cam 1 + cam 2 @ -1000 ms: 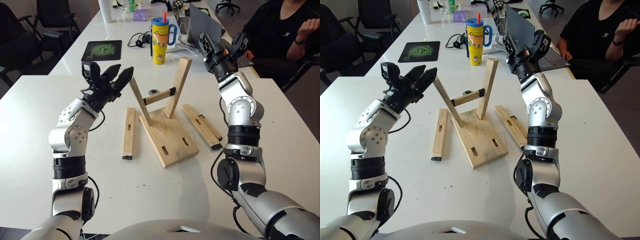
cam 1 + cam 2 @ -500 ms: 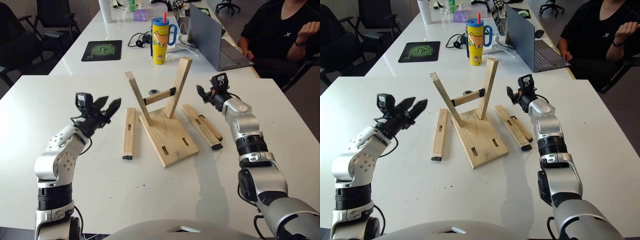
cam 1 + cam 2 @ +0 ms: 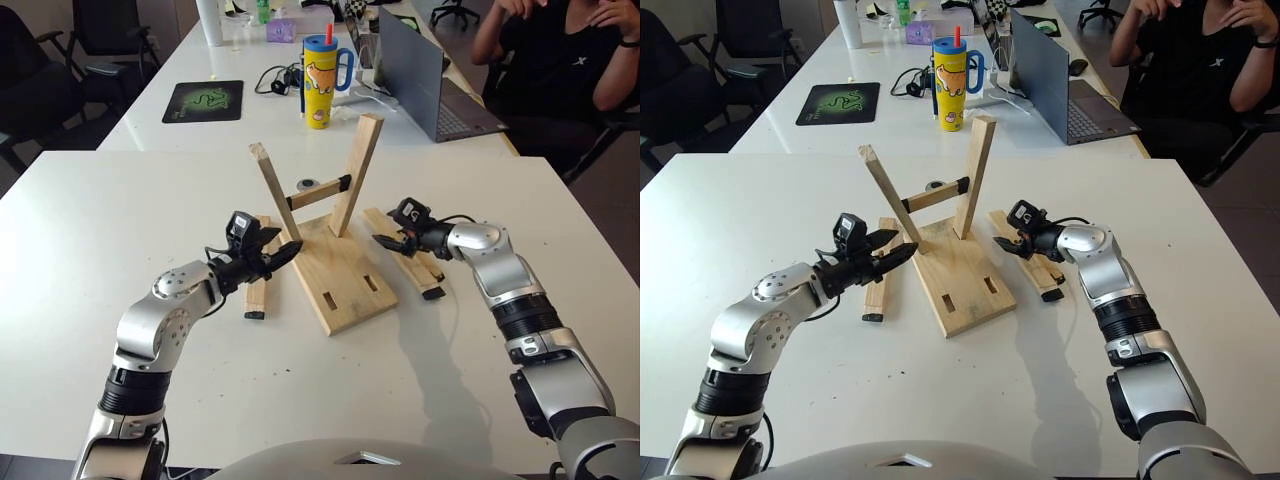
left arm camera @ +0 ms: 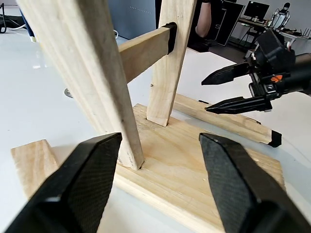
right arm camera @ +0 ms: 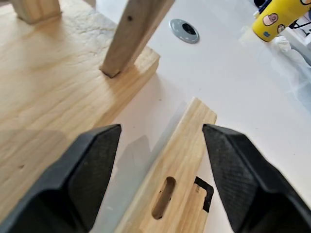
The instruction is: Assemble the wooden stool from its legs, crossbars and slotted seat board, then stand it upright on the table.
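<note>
The slotted seat board [image 3: 338, 272] lies flat on the white table. Two wooden legs [image 3: 276, 195] [image 3: 357, 172] stand tilted in it, joined by a crossbar [image 3: 318, 192]. One loose leg [image 3: 258, 268] lies left of the board. Another loose leg [image 3: 408, 250] lies to its right. My left gripper [image 3: 276, 256] is open, low over the board's left edge near the base of the left standing leg [image 4: 82, 63]. My right gripper [image 3: 386, 240] is open just above the right loose leg [image 5: 170, 191], beside the board [image 5: 43, 97].
A yellow cup [image 3: 321, 80], a laptop [image 3: 420, 80], cables and a dark mouse pad [image 3: 203, 101] sit on the table behind. A round cable grommet [image 5: 184, 30] lies in the tabletop behind the stool. Bare table stretches to the left and front [image 3: 300, 380].
Both arms have come down from raised poses to table level and closed in on the stool parts from either side. The wooden parts have not moved.
</note>
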